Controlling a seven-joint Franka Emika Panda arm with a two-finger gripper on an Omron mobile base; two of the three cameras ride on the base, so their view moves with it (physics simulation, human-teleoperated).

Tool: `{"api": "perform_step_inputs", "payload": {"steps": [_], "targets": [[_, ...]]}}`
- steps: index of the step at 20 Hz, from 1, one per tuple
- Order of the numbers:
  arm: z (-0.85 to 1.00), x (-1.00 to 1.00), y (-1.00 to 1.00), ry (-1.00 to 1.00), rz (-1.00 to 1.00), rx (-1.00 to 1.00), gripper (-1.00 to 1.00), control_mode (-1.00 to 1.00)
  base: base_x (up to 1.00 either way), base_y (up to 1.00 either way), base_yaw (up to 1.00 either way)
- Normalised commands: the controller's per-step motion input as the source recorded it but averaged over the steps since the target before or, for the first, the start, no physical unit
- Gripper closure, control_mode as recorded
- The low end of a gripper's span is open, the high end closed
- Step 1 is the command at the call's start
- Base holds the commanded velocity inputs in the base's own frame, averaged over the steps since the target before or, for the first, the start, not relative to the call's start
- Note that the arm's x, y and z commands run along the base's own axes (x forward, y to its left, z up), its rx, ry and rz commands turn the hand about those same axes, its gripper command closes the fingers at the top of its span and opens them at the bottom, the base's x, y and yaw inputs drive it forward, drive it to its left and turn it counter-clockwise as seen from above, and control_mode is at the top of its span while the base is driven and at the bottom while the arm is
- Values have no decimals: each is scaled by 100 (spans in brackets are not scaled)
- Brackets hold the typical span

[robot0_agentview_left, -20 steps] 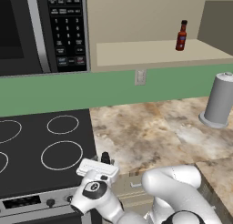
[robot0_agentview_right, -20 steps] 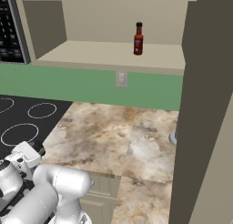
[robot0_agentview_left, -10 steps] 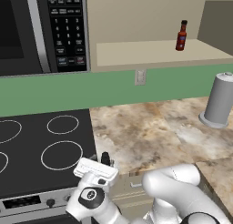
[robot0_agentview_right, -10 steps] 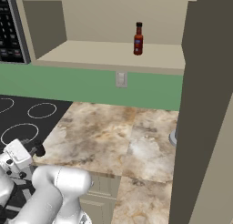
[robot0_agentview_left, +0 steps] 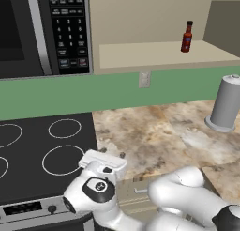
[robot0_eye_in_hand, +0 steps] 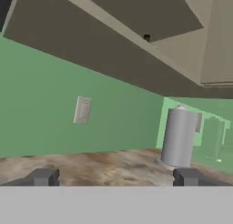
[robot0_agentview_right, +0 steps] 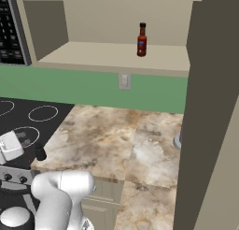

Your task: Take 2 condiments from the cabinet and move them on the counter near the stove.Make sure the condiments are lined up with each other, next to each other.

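Green wall [robot0_agentview_left: 117, 91] runs behind the mottled desk [robot0_agentview_left: 159, 136], with a pale outlet [robot0_agentview_left: 144, 79] set in it. Above, the open cabinet [robot0_agentview_left: 159, 56] has one sauce bottle [robot0_agentview_left: 187, 37] standing upright on its shelf, toward the right and well apart from everything else; the right base view shows the same bottle [robot0_agentview_right: 142, 40] near the middle of the shelf. Only its dark top [robot0_eye_in_hand: 146, 37] peeks over the shelf edge in the hand view. A black microwave [robot0_agentview_left: 44, 30] hangs left of the cabinet. On the left of the desk lies the stove [robot0_agentview_left: 44, 155] with its white rings. A grey cylinder [robot0_agentview_left: 226, 103] stands on the far right of the desk, near the wall.

Low at the near edge, between stove and desk, sits the claw [robot0_eye_in_hand: 116, 177], its two dark tips spread wide with nothing between them, pointing toward the wall and the cylinder [robot0_eye_in_hand: 178, 137]. The black shaker stands just beside the claw.
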Motion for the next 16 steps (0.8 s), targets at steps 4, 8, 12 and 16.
{"api": "perform_step_inputs", "payload": {"steps": [4,8,12,16], "targets": [[99,-12,-42,19,-7,0,-100,-100,0,0,0],[77,-15,-42,13,-1,0,-100,-100,0,0,0],[64,-20,-32,15,0,0,-100,-100,0,0,0],[70,-22,-29,23,0,0,-100,-100,0,0,0]]}}
